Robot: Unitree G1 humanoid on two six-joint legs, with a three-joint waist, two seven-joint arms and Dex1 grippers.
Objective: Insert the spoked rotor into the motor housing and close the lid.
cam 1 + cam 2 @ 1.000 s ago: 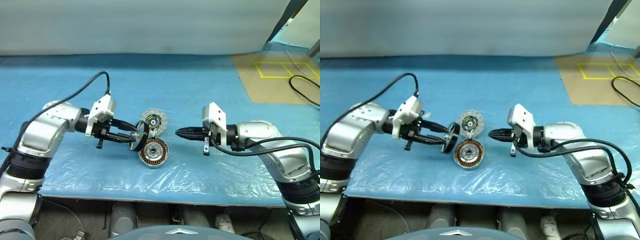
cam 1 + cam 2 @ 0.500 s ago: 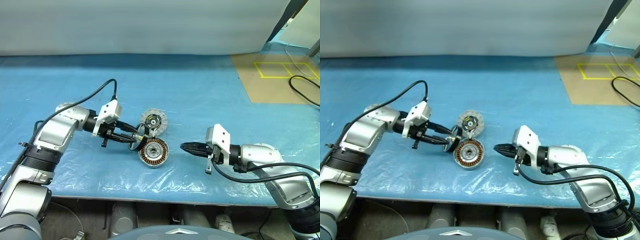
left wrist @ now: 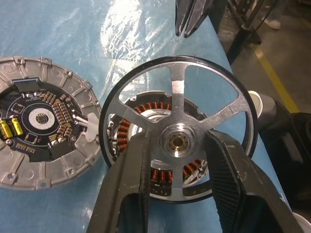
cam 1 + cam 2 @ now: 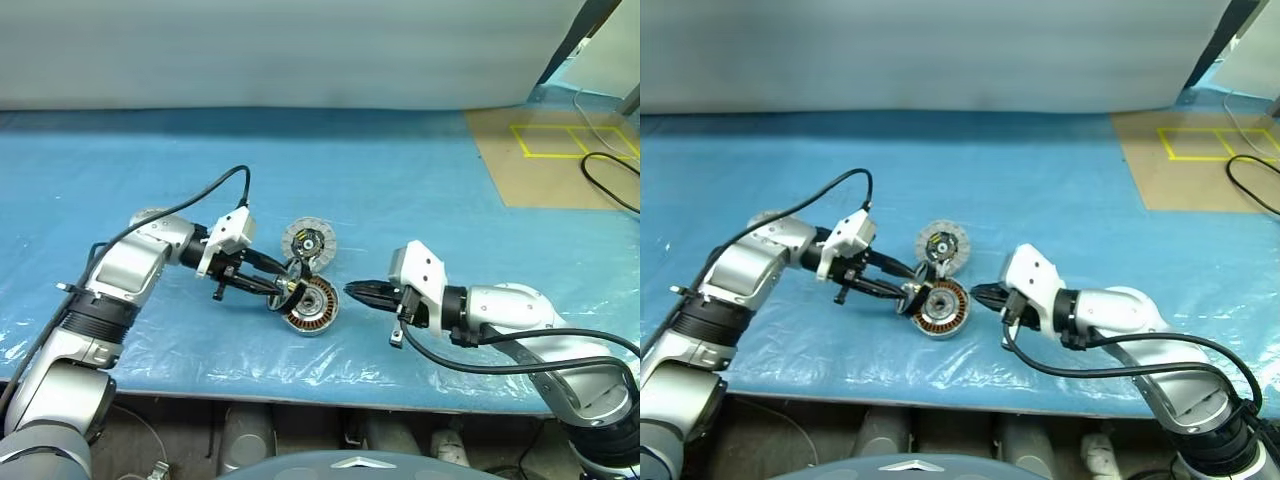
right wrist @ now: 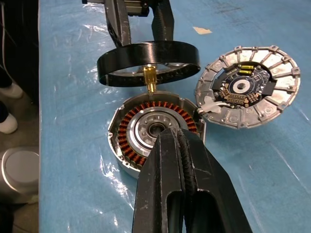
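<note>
Clearly, the step in hand was seating the rotor. At the left, the left gripper was clamped across the hub of the spoked rotor, one finger on each side, holding it tilted just above the motor housing, not yet in it. A short brass-coloured shaft hung from the hub towards the housing's metal centre, slightly off to one side by my reading of the right wrist view. The lid lay open beyond the housing, its circuit face up, joined at the rim. At the right, the right gripper was clenched on nothing, its tip close beside the housing.

In my judgement, a good insertion required the shaft brought squarely over the centre bore, the rotor turned flat, and a straight, slow descent. The rim had to clear the copper windings evenly. The grip should not be released until the rotor sat fully down.
</note>
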